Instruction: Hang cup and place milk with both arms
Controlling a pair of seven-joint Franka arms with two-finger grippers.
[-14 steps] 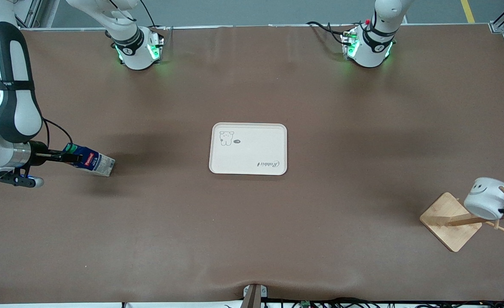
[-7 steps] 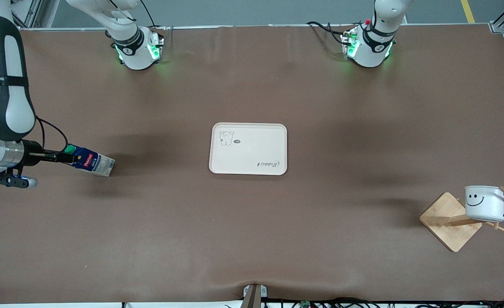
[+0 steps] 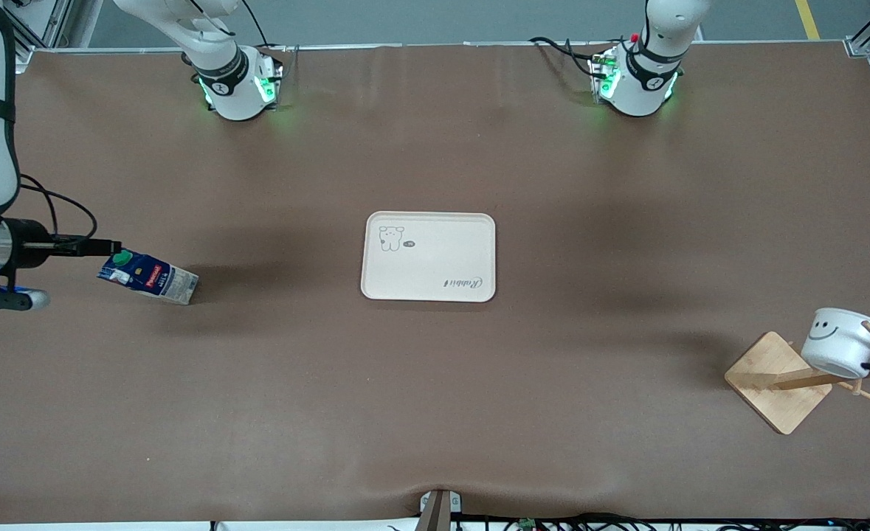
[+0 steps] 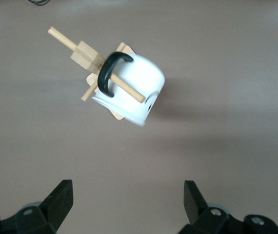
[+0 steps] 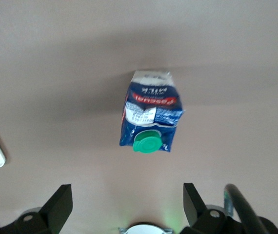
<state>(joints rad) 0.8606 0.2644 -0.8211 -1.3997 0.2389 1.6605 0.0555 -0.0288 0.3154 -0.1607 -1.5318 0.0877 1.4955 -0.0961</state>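
**Both grippers drawn back from cup and milk**

Since a second ago, the right gripper [image 5: 124,207] has released the milk [image 3: 148,277] and risen above it, jaws wide and empty. Milk stands toward the right arm's end. The left gripper [image 4: 127,204], spread empty, hovers over the cup [image 3: 842,342] hanging on the wooden rack [image 3: 778,381].

The front camera looks down from high across the desk [image 3: 435,413], facing both bases. Each wrist camera looks straight down from close above: left onto the cup [image 4: 134,92], right onto the milk [image 5: 149,116], both also in the front view.
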